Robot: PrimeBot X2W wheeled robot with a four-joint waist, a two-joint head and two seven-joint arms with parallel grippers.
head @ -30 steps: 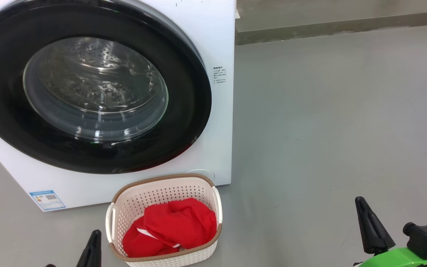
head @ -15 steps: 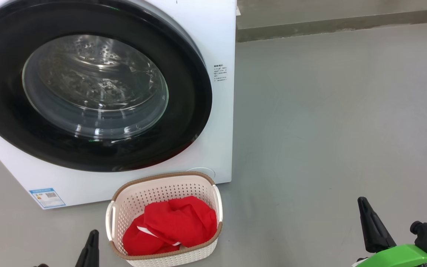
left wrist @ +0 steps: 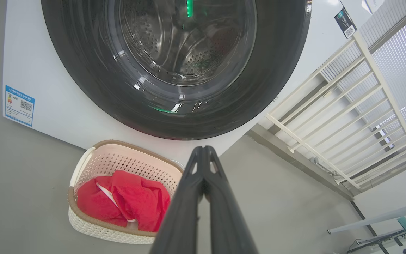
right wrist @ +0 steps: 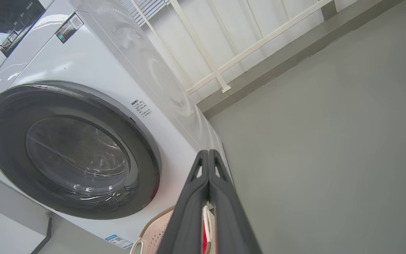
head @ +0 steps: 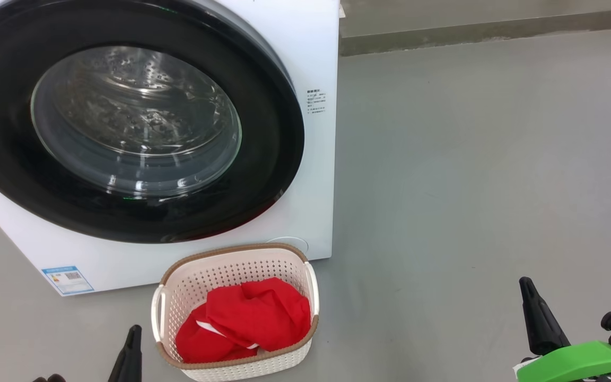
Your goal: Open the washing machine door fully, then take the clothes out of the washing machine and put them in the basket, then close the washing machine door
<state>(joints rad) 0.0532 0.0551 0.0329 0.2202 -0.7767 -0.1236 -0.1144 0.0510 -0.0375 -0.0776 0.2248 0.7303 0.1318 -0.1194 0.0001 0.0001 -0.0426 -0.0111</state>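
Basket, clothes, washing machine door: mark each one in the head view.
basket (head: pixel 231 273), head view, on the perforated inner back wall, below the brown rim.
clothes (head: pixel 255 318), head view, on the middle of the red heap inside the basket.
washing machine door (head: pixel 271 132), head view, on the glossy black rim, right of the glass.

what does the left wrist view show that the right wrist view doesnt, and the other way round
Left wrist view: the whole basket with the red clothes heaped in it, beside the shut left gripper. Right wrist view: the dark control panel and white side wall of the washing machine, past the shut right gripper. Both: the closed washing machine door, white railing, grey floor, some basket rim.
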